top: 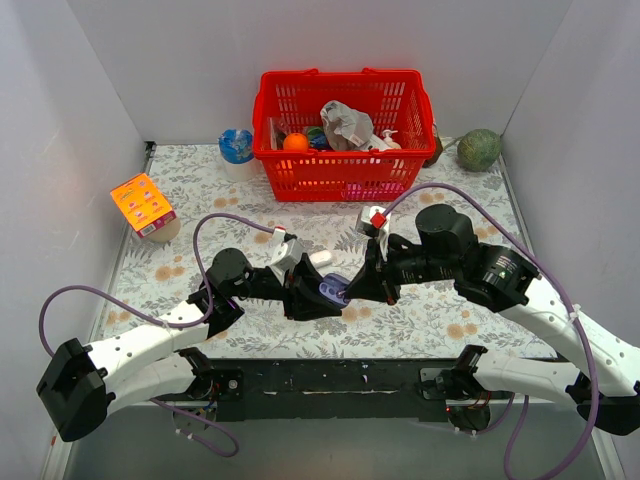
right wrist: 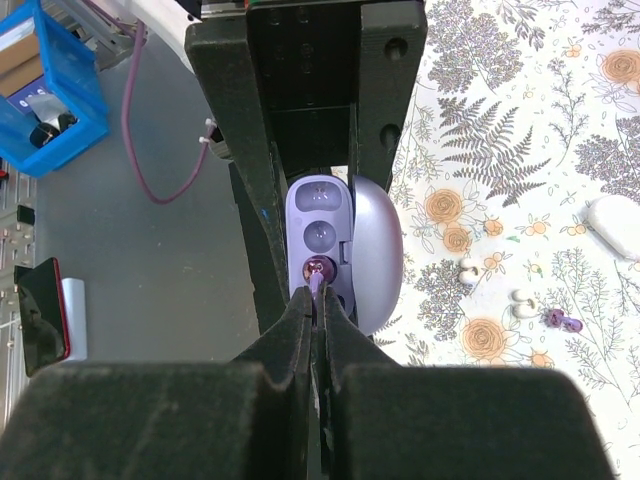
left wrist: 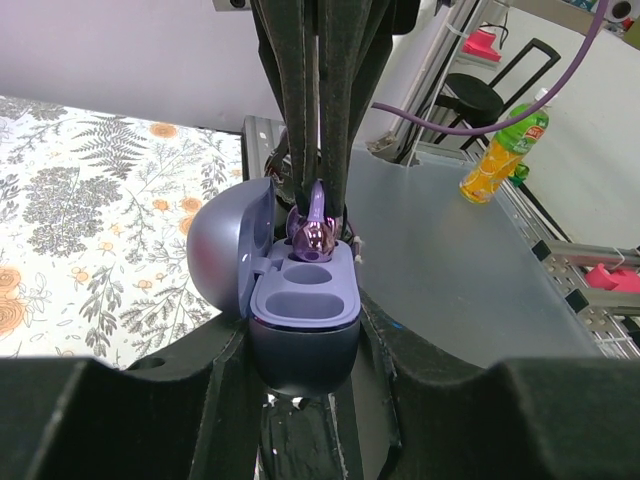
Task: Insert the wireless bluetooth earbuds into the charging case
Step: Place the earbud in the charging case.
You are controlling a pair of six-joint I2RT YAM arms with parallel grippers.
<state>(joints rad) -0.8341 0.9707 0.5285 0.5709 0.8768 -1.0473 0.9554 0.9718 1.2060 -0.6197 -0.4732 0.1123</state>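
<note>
The charging case, lid swung open, is clamped between the fingers of the left hand above the counter's floral mat. A glossy purple earbud is pinched in the pressed-together tips of the right hand and is held at the mouth of the case's socket just ahead of those tips; whether it is seated cannot be told. Small whitish and purple loose buds are scattered on the mat beside the right hand. Beyond both hands a red basket is backed by plain white walls.
</note>
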